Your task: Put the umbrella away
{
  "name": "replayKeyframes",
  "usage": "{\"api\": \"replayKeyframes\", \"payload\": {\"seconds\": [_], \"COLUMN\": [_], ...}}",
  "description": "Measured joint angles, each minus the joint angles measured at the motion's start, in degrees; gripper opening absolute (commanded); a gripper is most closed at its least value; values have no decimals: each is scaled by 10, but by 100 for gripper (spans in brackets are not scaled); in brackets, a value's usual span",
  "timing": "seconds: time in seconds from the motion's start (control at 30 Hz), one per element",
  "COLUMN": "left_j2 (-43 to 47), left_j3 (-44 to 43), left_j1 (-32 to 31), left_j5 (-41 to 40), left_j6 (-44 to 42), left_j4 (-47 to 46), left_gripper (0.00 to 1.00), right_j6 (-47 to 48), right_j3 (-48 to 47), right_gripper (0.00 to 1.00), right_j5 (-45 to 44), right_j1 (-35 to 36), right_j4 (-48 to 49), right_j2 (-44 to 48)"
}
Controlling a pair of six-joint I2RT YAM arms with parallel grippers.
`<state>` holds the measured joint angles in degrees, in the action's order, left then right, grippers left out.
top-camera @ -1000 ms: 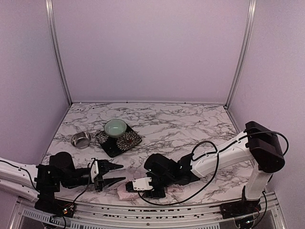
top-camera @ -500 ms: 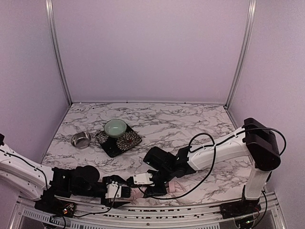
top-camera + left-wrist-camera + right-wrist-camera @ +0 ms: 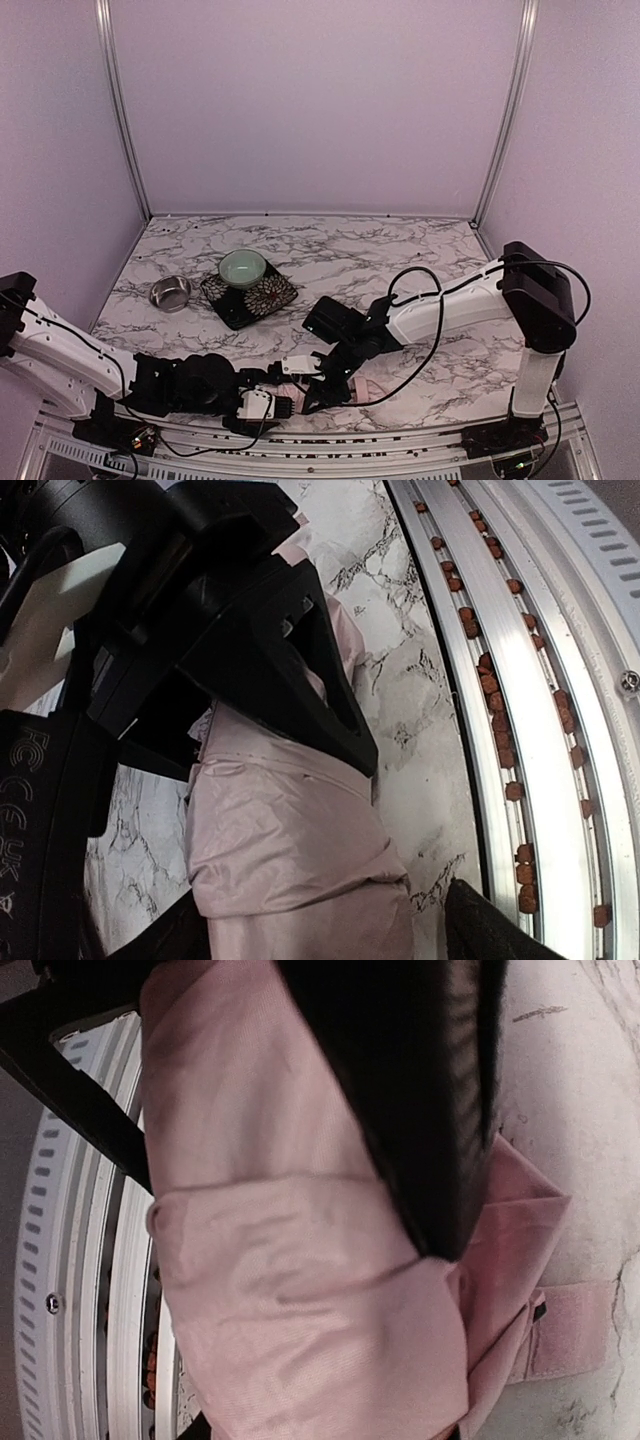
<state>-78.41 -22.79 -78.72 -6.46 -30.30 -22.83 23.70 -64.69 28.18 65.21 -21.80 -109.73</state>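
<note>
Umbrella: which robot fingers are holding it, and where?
The right fingers pinch the umbrella by its folded pink cloth. The left fingers are open around it, not gripping.

Pale pink folded umbrella (image 3: 290,850) on marble table (image 3: 410,680), upper end clamped by black right gripper (image 3: 260,750); aluminium rail (image 3: 560,680) alongside.

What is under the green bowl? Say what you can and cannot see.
The bowl stands on a dark flowered mat on the marble table. The mat beneath the bowl is hidden.
</note>
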Motion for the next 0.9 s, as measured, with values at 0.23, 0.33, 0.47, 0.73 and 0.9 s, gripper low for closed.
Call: {"api": "replayKeyframes", "payload": {"seconds": [0.23, 0.33, 0.47, 0.73, 0.9], "left_j2": [-84, -105, -101, -97, -116], "left_j3": [-36, -47, -47, -46, -75], "left_j1": [2, 10, 20, 39, 43], "left_j5": [-44, -41, -17, 29, 56], "left_j6": [14, 21, 33, 27, 9], "left_j4": [-14, -20, -19, -17, 8], "left_gripper": [54, 40, 4, 0, 0], "right_j6": [-5, -9, -19, -54, -65], "right_j3": [-3, -3, -2, 9, 31], "right_gripper": [0, 0, 7, 44, 66], "right_j5": [34, 34, 27, -11, -37], "right_j1": [-14, -15, -15, -7, -4], "right_j4": [-6, -12, -13, -9, -31], "right_j2": [-7, -6, -3, 20, 68]}}
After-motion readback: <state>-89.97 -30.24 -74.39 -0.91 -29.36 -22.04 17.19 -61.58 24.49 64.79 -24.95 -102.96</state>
